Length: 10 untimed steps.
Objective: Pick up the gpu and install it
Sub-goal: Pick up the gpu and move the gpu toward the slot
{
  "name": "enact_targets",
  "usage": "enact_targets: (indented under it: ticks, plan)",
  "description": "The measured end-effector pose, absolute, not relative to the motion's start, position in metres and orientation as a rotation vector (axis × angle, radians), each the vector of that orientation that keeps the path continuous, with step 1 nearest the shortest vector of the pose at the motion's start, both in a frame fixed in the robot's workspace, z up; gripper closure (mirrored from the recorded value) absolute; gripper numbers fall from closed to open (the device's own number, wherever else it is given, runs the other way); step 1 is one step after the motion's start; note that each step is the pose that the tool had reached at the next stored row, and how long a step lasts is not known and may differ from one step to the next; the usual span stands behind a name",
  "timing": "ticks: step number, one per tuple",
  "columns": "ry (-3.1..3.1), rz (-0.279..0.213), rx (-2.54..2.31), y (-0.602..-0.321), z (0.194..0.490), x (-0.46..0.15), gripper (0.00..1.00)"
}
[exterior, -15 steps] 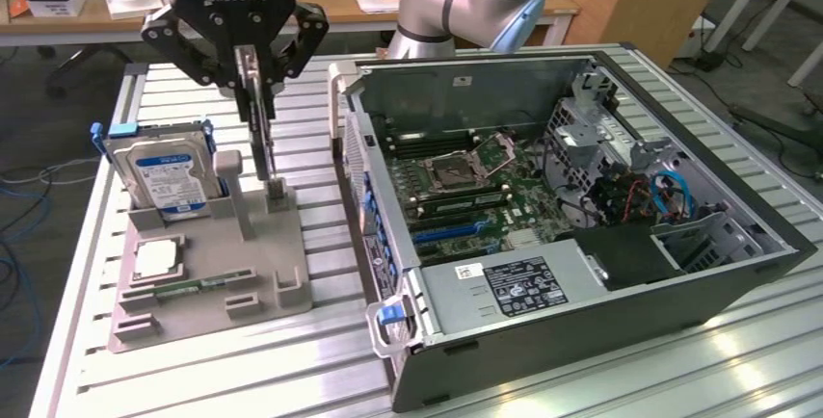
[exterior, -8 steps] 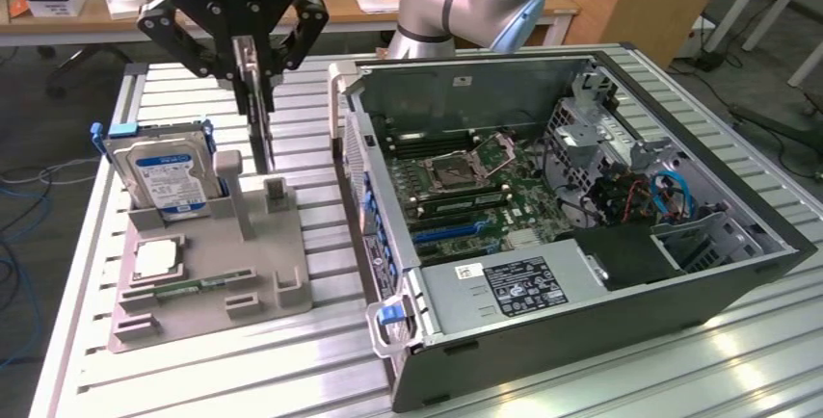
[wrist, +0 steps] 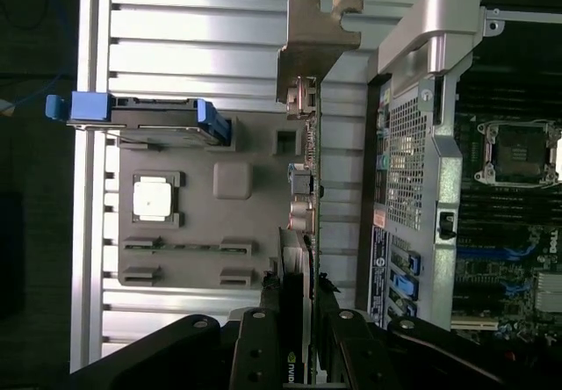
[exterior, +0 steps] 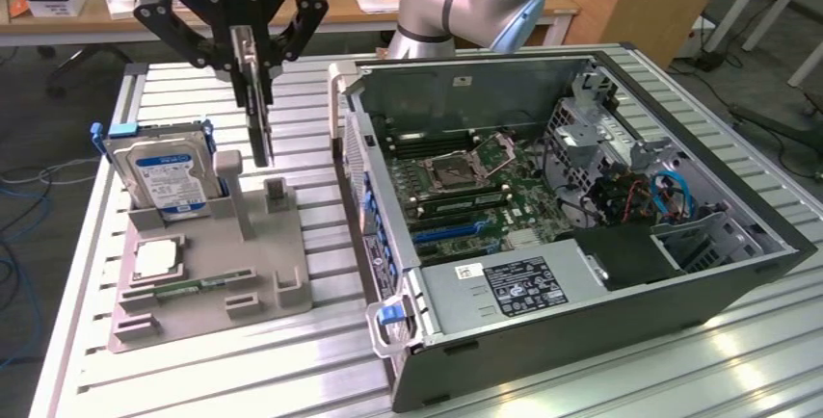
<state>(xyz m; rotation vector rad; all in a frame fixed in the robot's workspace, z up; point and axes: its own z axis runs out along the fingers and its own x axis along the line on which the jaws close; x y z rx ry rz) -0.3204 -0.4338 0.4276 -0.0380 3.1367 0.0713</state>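
gpu point(exterior: 262, 134) seen edge-on, clamped in claw point(exterior: 261, 71), fan face hidden, above gray tray point(exterior: 206, 278)

The exterior camera stands high off the worktop point(exterior: 720, 370) and looks down obliquely from mid-distance. In its view, the open computer case point(exterior: 579, 351) is toward 3 o'clock, the grey parts holder point(exterior: 257, 278) toward 9 and the gripper point(exterior: 258, 86) near 11. The wrist camera looks straight down past the gripper, close above. Both see the holder, the hard drive point(exterior: 165, 175) and the case's motherboard point(exterior: 483, 196).
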Motion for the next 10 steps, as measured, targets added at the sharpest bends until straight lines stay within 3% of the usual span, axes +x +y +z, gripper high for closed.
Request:
enact_targets:
  ticks: [10]
  plan:
    - [3.136,0.088,-0.043,-0.4338,0.4286,-0.3137,0.74]
